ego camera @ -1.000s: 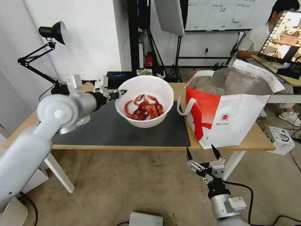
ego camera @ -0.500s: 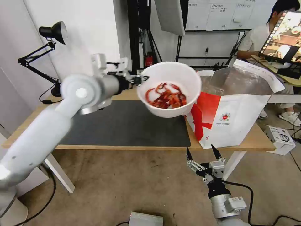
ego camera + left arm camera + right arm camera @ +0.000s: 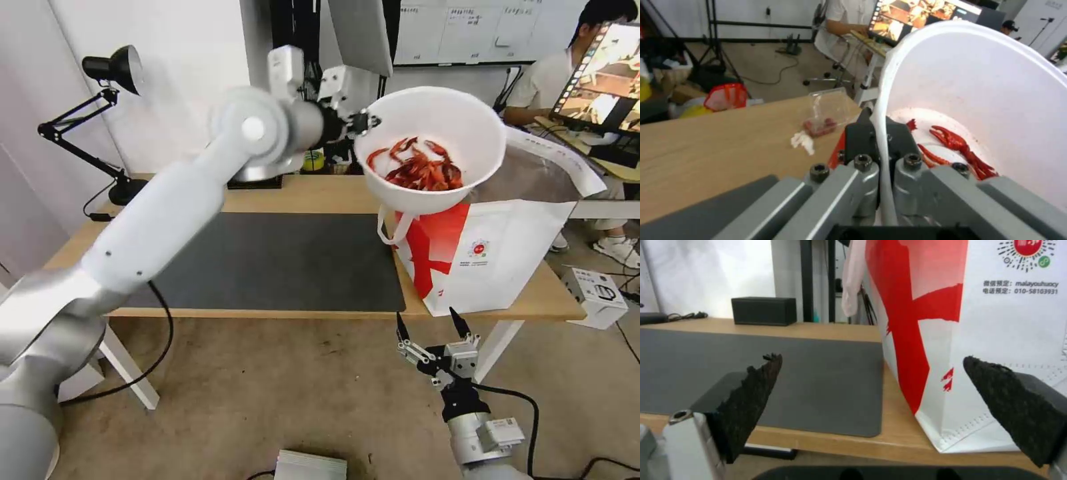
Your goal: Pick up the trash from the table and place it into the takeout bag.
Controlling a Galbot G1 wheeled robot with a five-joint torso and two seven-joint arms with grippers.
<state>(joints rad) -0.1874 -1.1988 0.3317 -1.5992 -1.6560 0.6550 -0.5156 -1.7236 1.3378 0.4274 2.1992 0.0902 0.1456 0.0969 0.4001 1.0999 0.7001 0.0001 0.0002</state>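
Above the open mouth of the boxy white-and-red takeout bag point(image 3: 490, 257) with its silver foil lining, my left tool point(image 3: 363, 123) pinches the rim of the round white plastic bowl of red crayfish shells point(image 3: 430, 150), one finger inside the wall and one outside. The bowl hangs tilted, clear of the long light-wood counter point(image 3: 300, 195).

My worry is the hold itself: a thin rim pinch on a wide bowl lets it swing or slip, and the shells already lie heaped toward the low side. If I tip further before the bowl is well over the opening, I judge shells would spill onto the counter or down the bag's red front. The bag's raised flap and soft walls could also catch the bowl's edge and fold inward, or the bag could shove sideways.

My right tool point(image 3: 431, 325) waits low in front of the counter edge, fingers spread wide and empty.

On the counter lies a large dark grey rectangular mat point(image 3: 267, 263), bare. Beyond the bowl, the left wrist view shows a clear plastic clamshell tray with small red tomatoes point(image 3: 824, 111) and a crumpled white tissue point(image 3: 802, 141) just beside it. A black desk lamp point(image 3: 110, 67) stands at the far left corner; the floor below is bare concrete.
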